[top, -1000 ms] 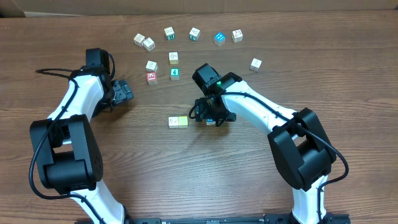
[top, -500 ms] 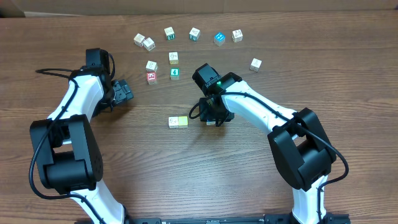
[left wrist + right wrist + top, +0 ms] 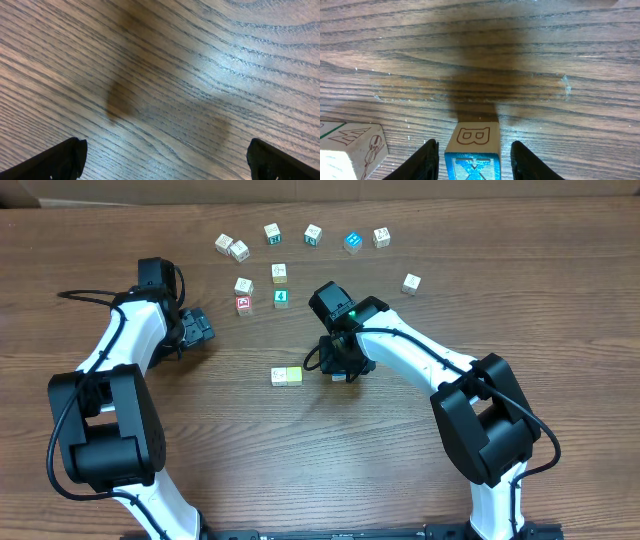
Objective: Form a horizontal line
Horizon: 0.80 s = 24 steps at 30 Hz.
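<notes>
Two robot arms at a wooden table (image 3: 400, 470), the right one low over a lettered cube.

We saw the right gripper (image 3: 341, 370) down near the middle of the table. Its two black fingers (image 3: 427, 160) stood on either side of the blue cube with a white X (image 3: 472, 167), which had a letter B on its upper face. A dark sliver showed along each side of the cube, and we could not tell whether the fingers pressed on it. Toward the left arm, near that cube but apart from it, the white cube (image 3: 279, 376) and the pale yellow cube (image 3: 293, 375) sat touching, side by side. The red-faced cube (image 3: 243, 304) lay well apart from them, farther up the table, just beside another pale cube (image 3: 244, 285). The left gripper (image 3: 203, 328) hung over bare wood at the left, its fingers spread wide with nothing between them.
</notes>
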Each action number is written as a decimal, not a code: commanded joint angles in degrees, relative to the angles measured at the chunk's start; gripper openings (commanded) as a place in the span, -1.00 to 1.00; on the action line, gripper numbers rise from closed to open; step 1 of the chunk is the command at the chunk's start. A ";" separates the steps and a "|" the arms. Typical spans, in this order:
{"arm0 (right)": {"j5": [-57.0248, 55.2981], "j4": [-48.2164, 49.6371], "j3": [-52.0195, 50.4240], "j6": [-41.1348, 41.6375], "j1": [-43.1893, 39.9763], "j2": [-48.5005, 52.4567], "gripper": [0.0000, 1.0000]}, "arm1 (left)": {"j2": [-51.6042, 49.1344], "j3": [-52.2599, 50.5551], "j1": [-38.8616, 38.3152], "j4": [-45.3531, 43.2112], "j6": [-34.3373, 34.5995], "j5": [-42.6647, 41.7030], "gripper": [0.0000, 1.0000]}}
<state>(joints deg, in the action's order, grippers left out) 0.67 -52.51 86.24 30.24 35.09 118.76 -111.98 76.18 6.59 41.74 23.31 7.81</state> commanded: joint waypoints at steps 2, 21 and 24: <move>0.09 0.13 -0.04 0.15 0.22 -1.73 -0.12 | -0.20 -0.07 -0.17 -0.07 -1.49 0.72 0.99; -0.13 -0.11 -0.04 0.15 0.20 -1.73 0.06 | -0.20 -0.07 -0.20 -0.07 -1.49 0.72 0.99; -0.13 -0.13 -0.04 0.15 0.20 -1.73 0.28 | -0.20 -0.07 -0.17 -0.07 -1.49 0.72 0.99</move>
<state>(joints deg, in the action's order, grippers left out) 0.64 -52.71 86.24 30.33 35.07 118.76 -111.98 76.18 6.59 41.74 23.31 7.84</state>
